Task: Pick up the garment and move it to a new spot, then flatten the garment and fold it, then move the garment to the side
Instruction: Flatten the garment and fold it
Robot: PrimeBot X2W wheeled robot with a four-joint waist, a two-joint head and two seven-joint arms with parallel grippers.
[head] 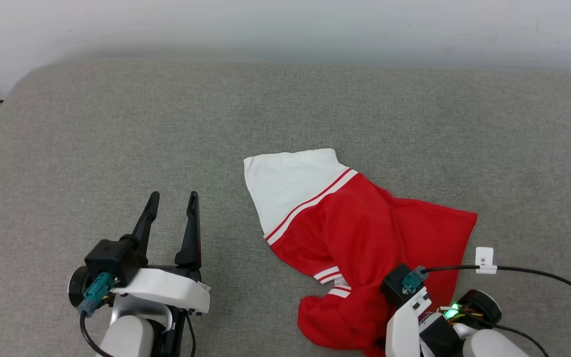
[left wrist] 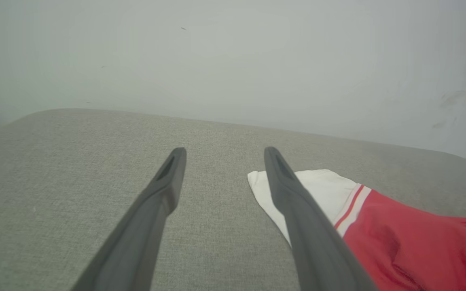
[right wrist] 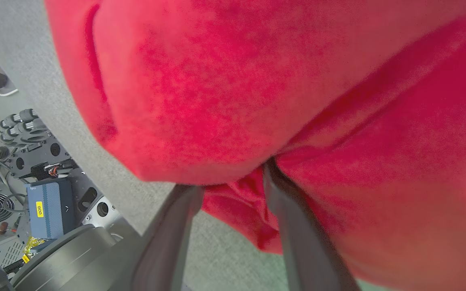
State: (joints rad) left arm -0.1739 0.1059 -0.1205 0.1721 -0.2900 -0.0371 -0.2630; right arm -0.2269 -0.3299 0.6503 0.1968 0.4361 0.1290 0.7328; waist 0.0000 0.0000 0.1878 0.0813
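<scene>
Worktop (head: 117, 124): grey fabric cover, wide and flat.
Shirt (head: 355, 223): red, crumpled, right of left end effector (head: 174, 196), draped over right end effector (right wrist: 231, 182) fingers.
Left end effector: released, fingers spread above bare worktop.
Right end effector: cloth wad between fingers; cannot tell if clenched.
Sleeve (head: 290, 183): white, flat, toward left end effector.

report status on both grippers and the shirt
Left gripper open over grey cushion. Right gripper jaws apart around a red fold, tips hidden. Garment crumpled, unfolded. Tagged cable over its right edge.
</scene>
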